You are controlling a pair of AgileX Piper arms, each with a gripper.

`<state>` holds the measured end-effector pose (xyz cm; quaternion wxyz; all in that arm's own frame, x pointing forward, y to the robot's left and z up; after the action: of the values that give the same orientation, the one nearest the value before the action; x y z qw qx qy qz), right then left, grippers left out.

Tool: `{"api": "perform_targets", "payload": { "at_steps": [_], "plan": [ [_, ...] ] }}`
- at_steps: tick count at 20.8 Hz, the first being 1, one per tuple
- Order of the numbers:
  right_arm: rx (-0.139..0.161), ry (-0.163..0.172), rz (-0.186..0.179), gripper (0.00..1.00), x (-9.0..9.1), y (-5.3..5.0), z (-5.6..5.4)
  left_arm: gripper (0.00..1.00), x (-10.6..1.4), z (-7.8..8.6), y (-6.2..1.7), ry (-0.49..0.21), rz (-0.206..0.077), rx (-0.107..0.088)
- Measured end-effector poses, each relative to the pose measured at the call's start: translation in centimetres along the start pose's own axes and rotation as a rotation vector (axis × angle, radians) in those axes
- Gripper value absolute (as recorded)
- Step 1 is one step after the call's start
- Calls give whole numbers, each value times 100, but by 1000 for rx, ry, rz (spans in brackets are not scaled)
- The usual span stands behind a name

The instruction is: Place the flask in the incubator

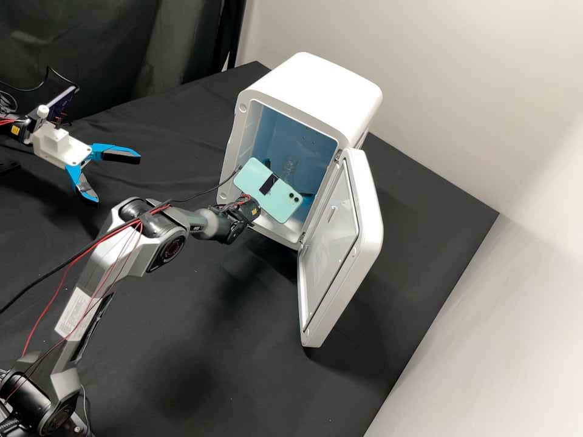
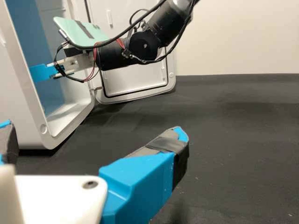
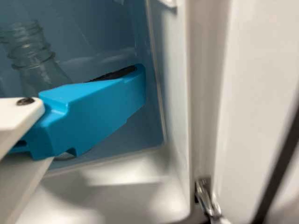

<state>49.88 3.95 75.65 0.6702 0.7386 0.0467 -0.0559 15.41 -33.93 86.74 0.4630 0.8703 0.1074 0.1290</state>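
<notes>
Inside the incubator (image 1: 316,91), the glass flask (image 3: 28,51) should be set down upright. The right pincer (image 2: 39,73) is wide open; the left pincer (image 1: 114,177) is spread wide.

high: off-arm, slanting down on bench (image 1: 212,340) | left wrist: low, facing incubator (image 2: 21,119) | right wrist: close, inside incubator

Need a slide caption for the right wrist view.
Right gripper inside the open incubator, in its blue chamber beside the neck of the clear glass flask; door hinge close by.
</notes>
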Motion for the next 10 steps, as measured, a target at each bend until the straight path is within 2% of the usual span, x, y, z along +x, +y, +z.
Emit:
{"api": "perform_targets", "payload": {
  "at_steps": [7, 10],
  "plan": [
    [6, 45, 38, 100, -463, -34, 46, 100, -12, 37, 38, -13, 19, 16],
    [36, 56, 57, 100, -712, -41, 112, 100, -13, 38, 41, -13, 20, 17]
  ]
}}
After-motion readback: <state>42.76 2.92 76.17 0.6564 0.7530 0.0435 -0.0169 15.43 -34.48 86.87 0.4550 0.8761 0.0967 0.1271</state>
